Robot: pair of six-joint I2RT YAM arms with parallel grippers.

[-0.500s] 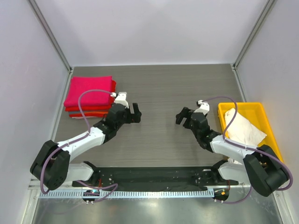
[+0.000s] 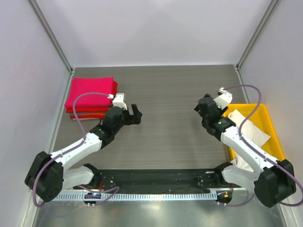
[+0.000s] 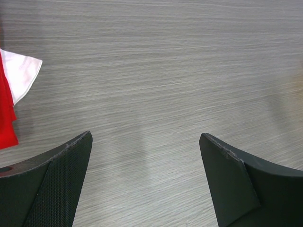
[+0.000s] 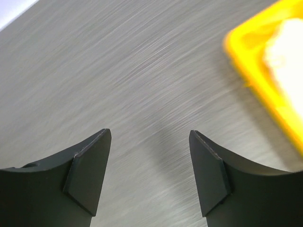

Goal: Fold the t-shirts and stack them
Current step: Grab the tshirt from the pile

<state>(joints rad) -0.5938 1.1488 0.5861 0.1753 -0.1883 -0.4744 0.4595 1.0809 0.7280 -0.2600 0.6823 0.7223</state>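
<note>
A grey counter [image 2: 165, 90] with fine, streaky wood-grain lines is stretching between pale walls, matte and flat. Two white-and-black jointed arms [image 2: 85, 146] are reaching in from the near edge, each trailing a looped purple cable. At the right edge a rectangular yellow tray [image 2: 273, 128] of smooth, hard plastic is sitting on the counter, and a cream-white shirt [image 2: 255, 135] is lying rumpled inside it, soft and creased. In the far left corner a magenta-pink shirt [image 2: 92, 92] is resting as a neat folded square on top of a red shirt [image 2: 83, 115], whose layered edges are showing beneath it. The left tool [image 2: 137, 114] is hovering over bare counter just right of that stack, its dark, wedge-shaped jaws standing wide apart and gripping nothing; one pad is showing a fine mesh texture in the left wrist view, where a red edge and a white corner [image 3: 21, 75] of cloth are peeking in at the left. The right tool [image 2: 200, 103] is hanging beside the tray's far-left corner, its jaws likewise spread wide and empty, with the right wrist view looking blurred.
</note>
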